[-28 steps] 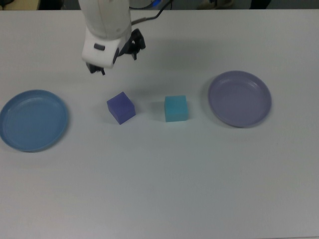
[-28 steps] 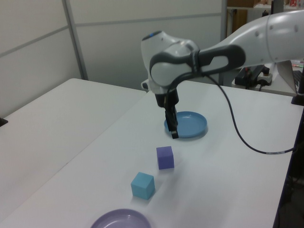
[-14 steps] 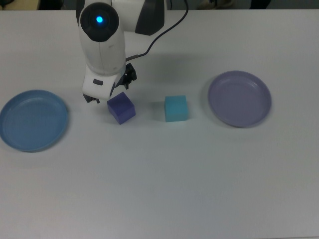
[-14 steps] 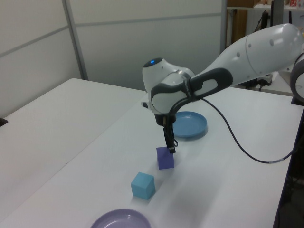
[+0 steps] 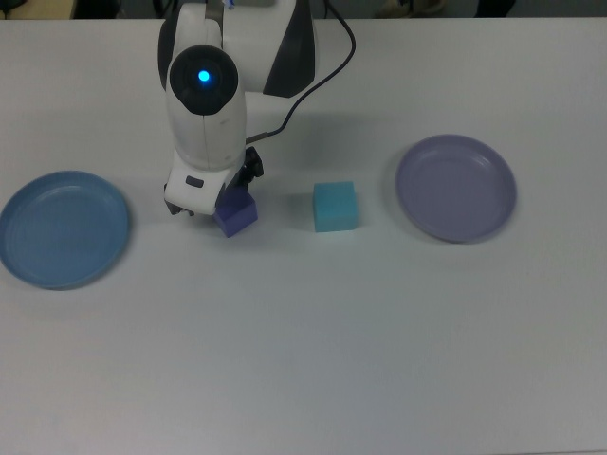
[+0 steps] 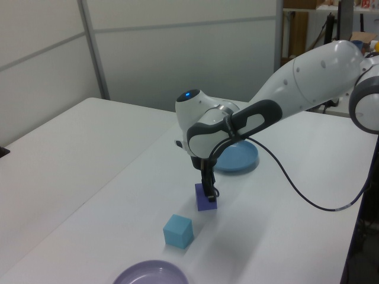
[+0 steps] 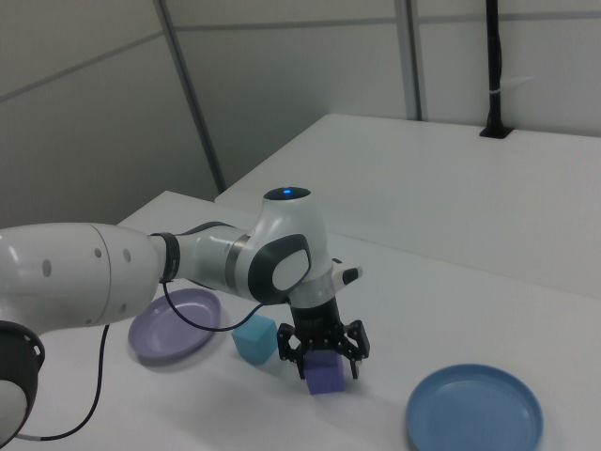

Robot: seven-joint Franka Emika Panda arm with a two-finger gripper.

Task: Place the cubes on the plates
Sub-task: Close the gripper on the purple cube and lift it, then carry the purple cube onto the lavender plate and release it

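The purple-blue cube point(image 5: 238, 216) point(image 6: 206, 203) point(image 7: 326, 374) sits on the white table between the two plates. My gripper point(image 7: 329, 362) point(image 6: 207, 192) point(image 5: 216, 197) has come down over it and is open, with one finger on each side of the cube and small gaps showing in the right view. The light turquoise cube point(image 5: 335, 206) point(image 6: 178, 230) point(image 7: 254, 338) rests just beside it, toward the lavender plate point(image 5: 455, 187) point(image 6: 151, 273) point(image 7: 174, 324). The light blue plate point(image 5: 62, 227) point(image 6: 240, 158) point(image 7: 474, 411) lies on the other side. Both plates hold nothing.
A black cable point(image 5: 322, 66) trails from the arm across the table's far part in the top view. Wall panels stand behind the table in the left view and the right view.
The arm has moved from the top view's far side toward the purple-blue cube and lowered, so the open fingers now straddle it. Cubes and plates have not moved.
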